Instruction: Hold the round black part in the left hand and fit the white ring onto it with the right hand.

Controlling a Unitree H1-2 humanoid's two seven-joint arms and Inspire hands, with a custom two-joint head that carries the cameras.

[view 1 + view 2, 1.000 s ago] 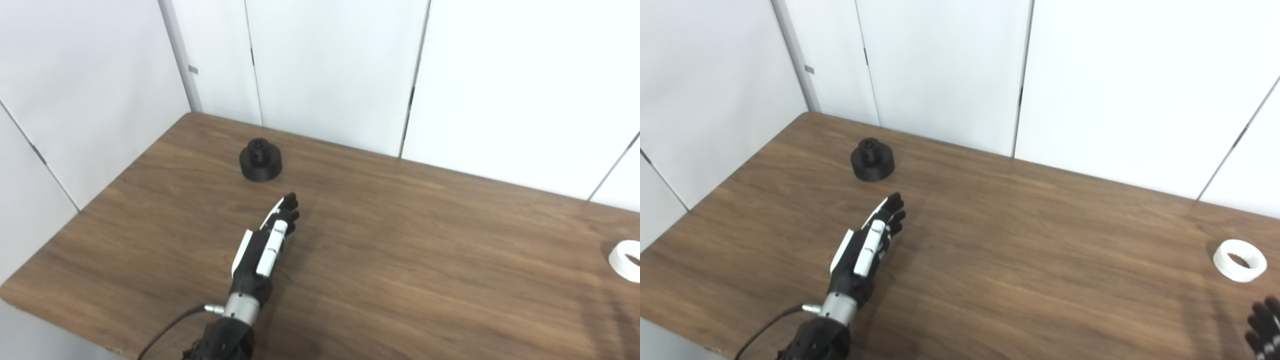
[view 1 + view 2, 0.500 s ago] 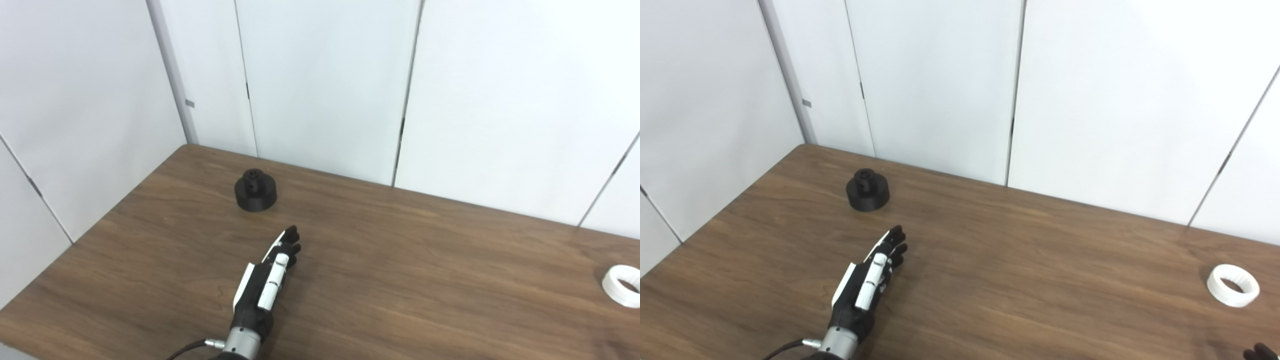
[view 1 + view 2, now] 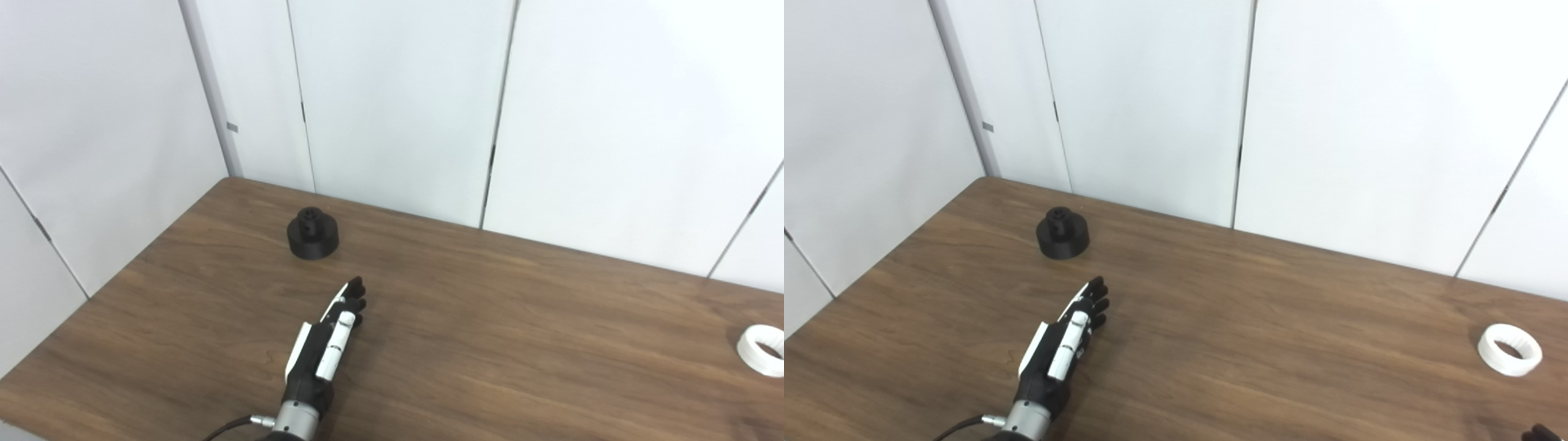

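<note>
Left eye view. Brown wooden table (image 3: 490, 343) set against white wall panels (image 3: 398, 104). The round black part (image 3: 313, 234) stands upright on the table toward the far left corner, its small hub on top. Nothing touches it. The left hand (image 3: 326, 343) comes in from the bottom edge, stretched out flat well above the wood, fingers (image 3: 352, 294) extended and lying close together, pointing up toward the black part. It holds nothing. Clear gap of bare wood between fingertips and part. The white ring (image 3: 761, 349) lies flat at the far right edge, cut by the frame. Right hand not seen in this view.

Right eye view. Same layout, shifted a little. Black part (image 3: 1062, 232) free on the table; left hand (image 3: 1059, 355) empty, fingers straight, near the part but apart from it. White ring (image 3: 1510, 349) shown whole here, lying flat, hole up, well apart from the black part across the table's width. In the bottom right corner a small dark tip (image 3: 1538, 434) peeks in, probably the right hand; too little shows to tell whether its fingers are spread or curled. It is not touching the ring.

Progress, as judged: nothing of the task is done. Neither piece is picked up. Left to do: left hand to reach the part and close round it, right hand to take the ring, then bring the two together and seat the ring on the part.
</note>
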